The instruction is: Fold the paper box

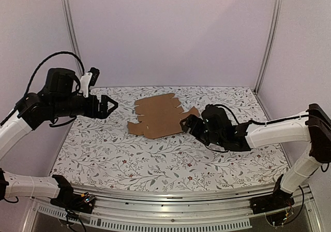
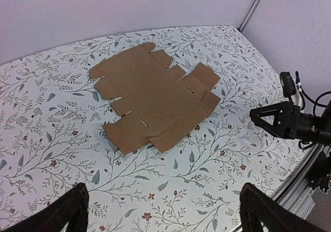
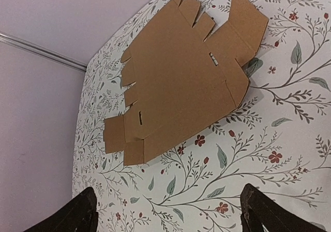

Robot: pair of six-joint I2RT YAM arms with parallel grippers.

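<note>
Lying flat on the flowered tabletop (image 1: 155,164), a little toward 12 o'clock of its middle, the paper box (image 1: 159,116) is an unfolded brown cardboard sheet with flaps, tabs and slots cut round its rim. It looks light and fairly stiff. I'd expect it to slide if pushed and to bend cleanly only along its creases. An outer flap seems the best hold, as the 3 o'clock flap appears slightly lifted, with shadow beneath it.

The left gripper (image 1: 109,106) hovers raised at the sheet's 9 o'clock, apart from it, fingers spread wide and holding nothing. The right gripper (image 1: 187,124) sits low at about 4 o'clock, just beside the near flap, equally wide and empty.

Bare tabletop opens toward 6 o'clock. The back wall (image 1: 170,35) stands close at 12 o'clock, so folding room looks better on the near side.
</note>
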